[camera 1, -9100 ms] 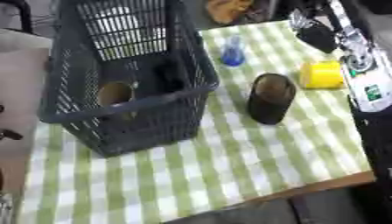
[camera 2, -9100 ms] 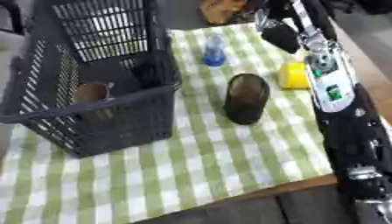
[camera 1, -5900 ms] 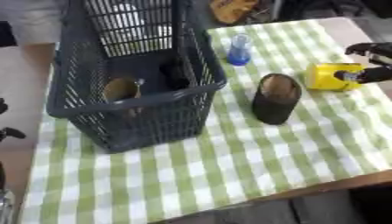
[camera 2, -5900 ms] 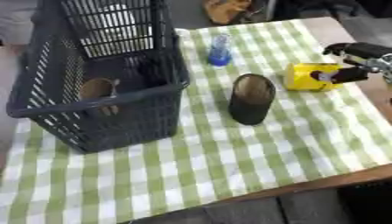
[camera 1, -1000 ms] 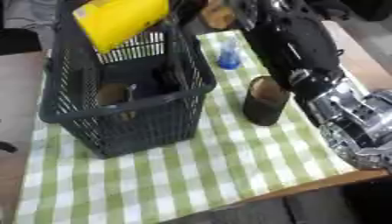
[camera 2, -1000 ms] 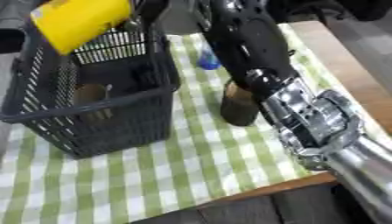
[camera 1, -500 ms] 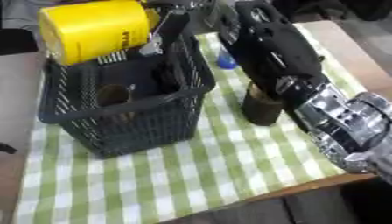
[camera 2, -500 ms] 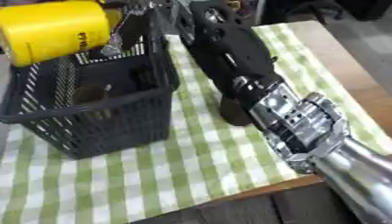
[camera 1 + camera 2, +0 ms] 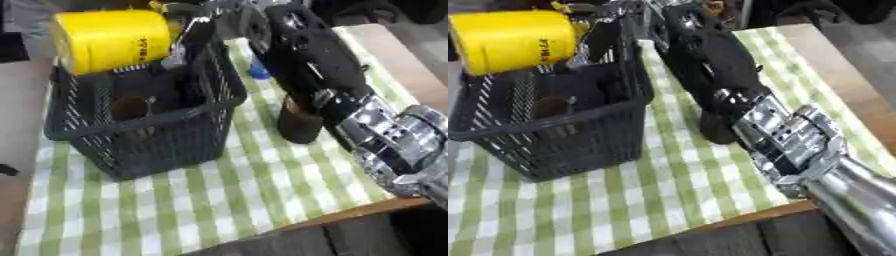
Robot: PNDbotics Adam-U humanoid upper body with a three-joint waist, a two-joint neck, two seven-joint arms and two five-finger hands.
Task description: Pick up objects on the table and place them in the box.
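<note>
Holding the yellow can (image 9: 112,40) upper left over the basket (image 9: 149,131), right robot hand (image 9: 188,27) clamping its end — looking rigid, smooth, likely slippery.

Glossy yellow can (image 9: 112,39), dark plastic lattice basket (image 9: 197,107), checked cloth (image 9: 219,200), bare wood table edge (image 9: 385,47)

Yellow can (image 9: 112,40); dark grey basket (image 9: 149,145); green/white check cloth (image 9: 254,200); blue bottle (image 9: 259,71); dark brown cup (image 9: 299,127)
</note>
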